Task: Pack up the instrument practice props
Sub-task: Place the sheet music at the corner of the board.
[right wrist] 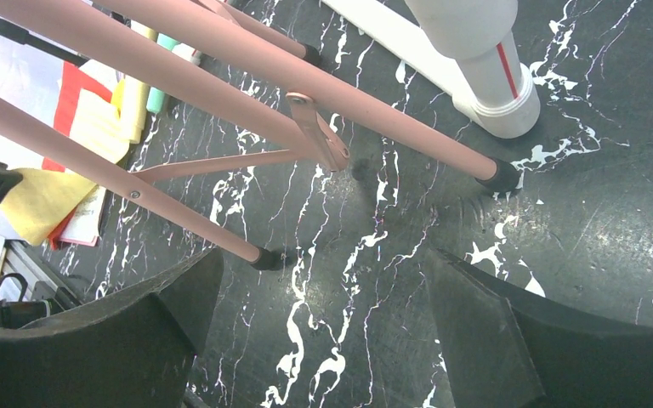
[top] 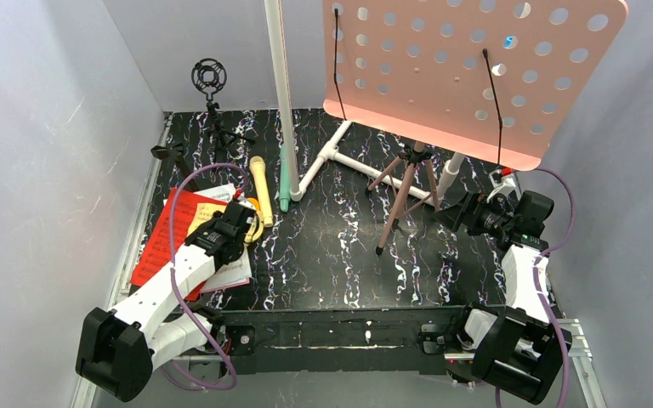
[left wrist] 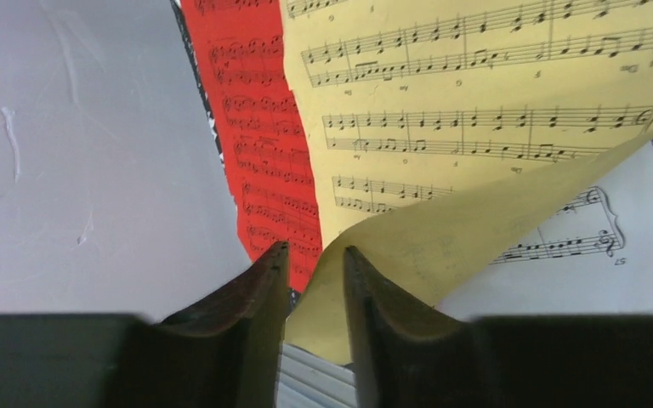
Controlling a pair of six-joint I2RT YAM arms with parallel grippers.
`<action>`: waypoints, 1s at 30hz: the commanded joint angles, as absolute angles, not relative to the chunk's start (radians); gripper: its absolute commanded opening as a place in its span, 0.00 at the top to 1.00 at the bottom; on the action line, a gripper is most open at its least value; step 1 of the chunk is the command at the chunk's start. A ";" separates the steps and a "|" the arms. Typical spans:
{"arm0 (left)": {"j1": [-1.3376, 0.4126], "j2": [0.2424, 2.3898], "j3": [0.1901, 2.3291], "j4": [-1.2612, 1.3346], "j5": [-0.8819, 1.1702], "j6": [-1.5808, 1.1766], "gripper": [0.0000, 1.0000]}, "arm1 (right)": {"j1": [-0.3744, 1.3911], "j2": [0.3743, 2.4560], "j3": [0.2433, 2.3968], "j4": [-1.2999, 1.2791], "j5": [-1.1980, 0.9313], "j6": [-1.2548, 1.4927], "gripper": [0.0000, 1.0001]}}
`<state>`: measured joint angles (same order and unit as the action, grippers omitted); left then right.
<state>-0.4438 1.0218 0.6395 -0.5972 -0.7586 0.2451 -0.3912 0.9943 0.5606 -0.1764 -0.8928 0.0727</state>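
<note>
The left fingers (left wrist: 255, 297) stand narrowly parted astride the curled corner of the yellow sheet (left wrist: 476, 85), over the red sheet music at the left of the table (top: 332, 246), and should close fully before lifting slowly, while the right fingers (right wrist: 161, 314) gape wide beside the legs of the music stand (right wrist: 221, 76).
</note>
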 commanded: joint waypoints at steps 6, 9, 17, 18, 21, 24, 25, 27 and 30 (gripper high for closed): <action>-0.439 0.995 0.684 -0.630 -0.674 0.195 0.36 | -0.388 0.983 0.576 -0.167 -0.912 0.051 0.02; -0.438 0.992 0.699 -0.648 -0.651 0.191 0.33 | -0.388 0.985 0.575 -0.167 -0.911 0.051 0.02; -0.439 0.999 0.725 -0.727 -0.402 0.215 0.54 | -0.388 0.988 0.574 -0.169 -0.906 0.049 0.02; -0.439 1.000 0.726 -0.732 -0.387 0.216 0.57 | -0.388 0.988 0.574 -0.169 -0.905 0.049 0.02; -0.439 0.999 0.731 -0.744 -0.345 0.218 0.60 | -0.388 0.989 0.574 -0.169 -0.905 0.049 0.02; -0.439 1.003 0.736 -0.756 -0.279 0.221 0.68 | -0.388 0.988 0.574 -0.169 -0.905 0.049 0.02; -0.439 1.005 0.735 -0.758 -0.262 0.226 0.72 | -0.388 0.988 0.574 -0.169 -0.905 0.048 0.02; -0.439 1.009 0.735 -0.761 -0.253 0.230 0.85 | -0.388 0.988 0.574 -0.169 -0.905 0.049 0.02; -0.439 1.017 0.733 -0.761 -0.272 0.226 1.00 | -0.387 0.988 0.574 -0.169 -0.906 0.048 0.02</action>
<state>-0.4442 1.0115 0.7025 -0.7277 -0.3016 0.2241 -0.3912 0.9939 0.5606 -0.1787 -0.8928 0.0704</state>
